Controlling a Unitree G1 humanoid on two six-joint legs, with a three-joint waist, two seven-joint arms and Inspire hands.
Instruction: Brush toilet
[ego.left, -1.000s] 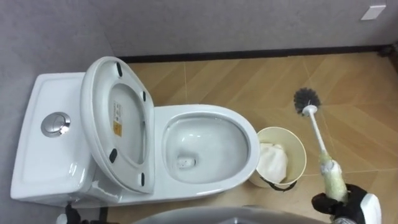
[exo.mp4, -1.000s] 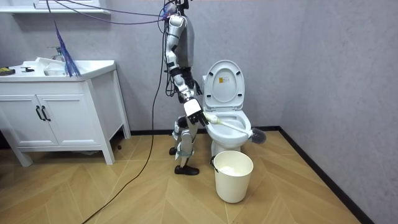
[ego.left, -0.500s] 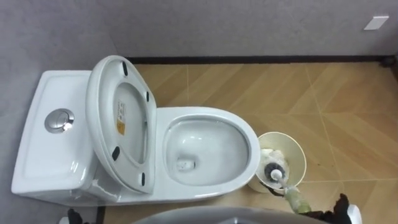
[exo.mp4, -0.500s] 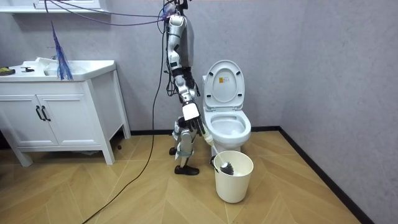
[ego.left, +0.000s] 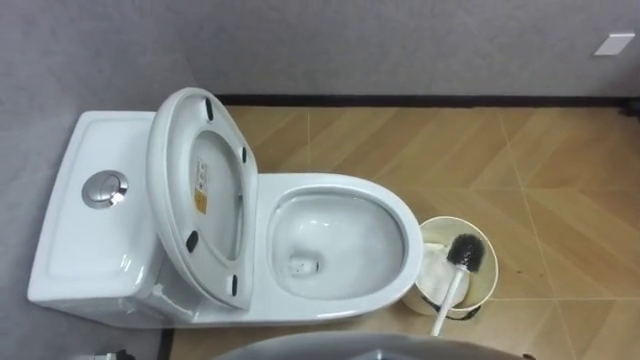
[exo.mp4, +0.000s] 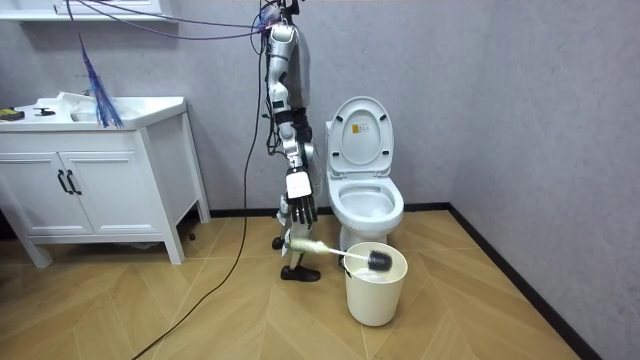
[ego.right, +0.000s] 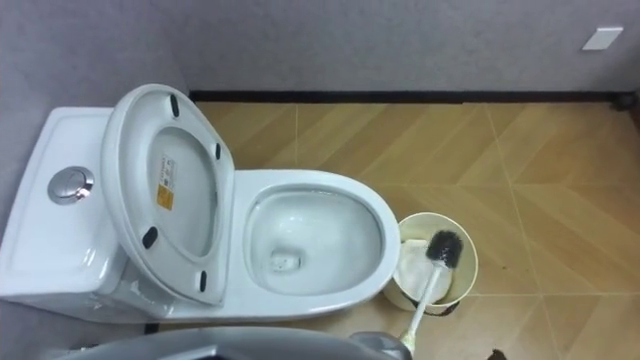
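Black right hand (exo.mp4: 298, 210) hangs seemingly open above brush (exo.mp4: 377, 260).

Cream bin (exo.mp4: 376, 298) on wooden floor (ego.left: 560, 200), white sink cabinet (exo.mp4: 95, 195) against grey wall (exo.mp4: 520, 120).

Open toilet bowl (ego.left: 340, 235), upright seat (ego.left: 200, 200) on its left, bin (ego.left: 488, 275) with brush (ego.left: 465, 250) close at its right.

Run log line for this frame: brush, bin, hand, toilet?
brush: head in bin, handle leaning out over rim | right hand: open, above handle, apart from it | toilet: seat raised
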